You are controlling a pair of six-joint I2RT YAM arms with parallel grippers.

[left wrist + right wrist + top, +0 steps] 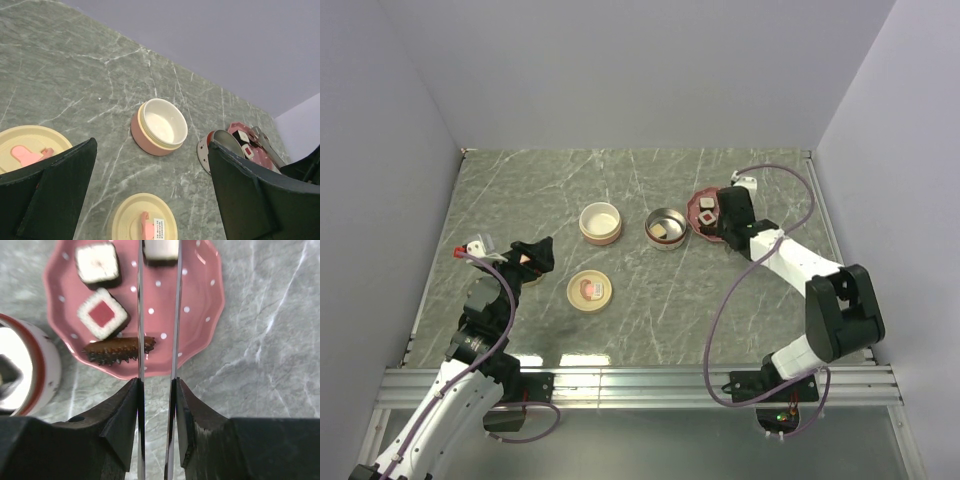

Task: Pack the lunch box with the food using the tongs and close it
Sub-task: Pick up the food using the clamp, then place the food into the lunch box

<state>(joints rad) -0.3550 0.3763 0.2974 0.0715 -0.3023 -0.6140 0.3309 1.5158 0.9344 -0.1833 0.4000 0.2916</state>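
The right tool (pixel 156 385) was clamped narrow on the tongs (pixel 177 315), whose thin arms ran up mid-frame over the pink plate (pixel 205 295), flanking a white food piece (pixel 160 247) at the top edge. Another white piece (pixel 97 263) and a red-centred piece (pixel 102 313) lay upper left. The left tool (pixel 152 145) gaped wide, holding nothing.

A marbled grey-green table (pixel 650 180) is bearing a pink bowl (pixel 601 222), a metal bowl (pixel 666 228) and a pink plate (pixel 701 199). A cream lid (pixel 589 291) and a second lid (pixel 30 145) are lying nearby.
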